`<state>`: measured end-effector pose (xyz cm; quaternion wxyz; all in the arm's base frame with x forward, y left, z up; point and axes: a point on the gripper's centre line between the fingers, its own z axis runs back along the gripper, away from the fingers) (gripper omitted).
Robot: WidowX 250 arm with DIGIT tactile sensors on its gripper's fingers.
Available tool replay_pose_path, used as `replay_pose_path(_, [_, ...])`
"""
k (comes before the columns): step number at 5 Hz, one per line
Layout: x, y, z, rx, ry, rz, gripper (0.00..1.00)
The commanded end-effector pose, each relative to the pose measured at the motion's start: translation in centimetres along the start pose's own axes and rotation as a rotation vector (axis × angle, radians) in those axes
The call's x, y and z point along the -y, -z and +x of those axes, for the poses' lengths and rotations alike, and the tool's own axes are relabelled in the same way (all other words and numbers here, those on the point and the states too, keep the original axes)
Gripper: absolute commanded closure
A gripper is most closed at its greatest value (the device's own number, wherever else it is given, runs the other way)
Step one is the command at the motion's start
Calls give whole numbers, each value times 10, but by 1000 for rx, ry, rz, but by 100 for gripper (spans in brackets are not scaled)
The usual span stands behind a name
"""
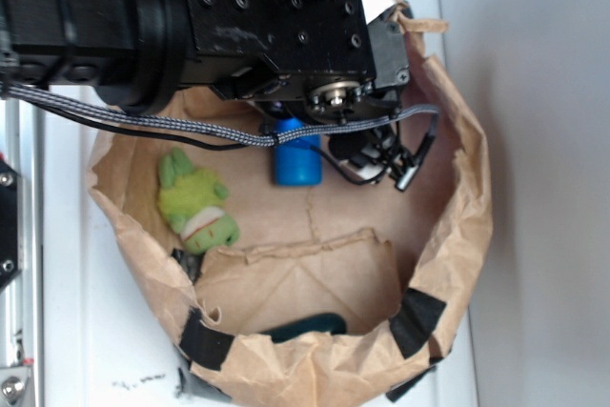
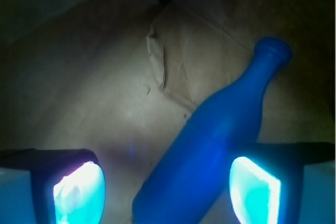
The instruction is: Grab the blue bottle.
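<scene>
The blue bottle (image 2: pixel 220 129) lies on its side on the brown paper floor of the bag, neck pointing up-right in the wrist view. Its thick body sits between my two glowing pads (image 2: pixel 79 195), nearer the right one. My gripper (image 2: pixel 167 195) is open, with a gap at each side of the bottle. In the exterior view only the bottle's base end (image 1: pixel 297 161) shows below the arm, and my gripper (image 1: pixel 376 154) hangs inside the bag just right of it.
The brown paper bag (image 1: pixel 457 235) has a rolled rim with black tape patches. A green plush toy (image 1: pixel 195 202) lies at the bag's left. A folded paper flap (image 1: pixel 305 269) rises near the front. A dark object (image 1: pixel 305 326) lies at the front wall.
</scene>
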<state>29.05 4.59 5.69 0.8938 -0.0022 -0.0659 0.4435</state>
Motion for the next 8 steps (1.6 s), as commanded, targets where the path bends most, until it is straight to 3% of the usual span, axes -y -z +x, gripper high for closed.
replay_pose_path(1, [-13,16,5,75,-24,38,0])
replay_pose_path(2, [-17,13,0,88,-17,36,0])
replay_pose_path(3, [-21,21,-5,124,-18,49,100])
replay_pose_path(4, [-19,8,-7,107,5,19,100])
replay_pose_path(6, [-16,-78,-16,62,57,-61,100])
replay_pose_path(8, [-12,-132,-30,92,76,-26,100])
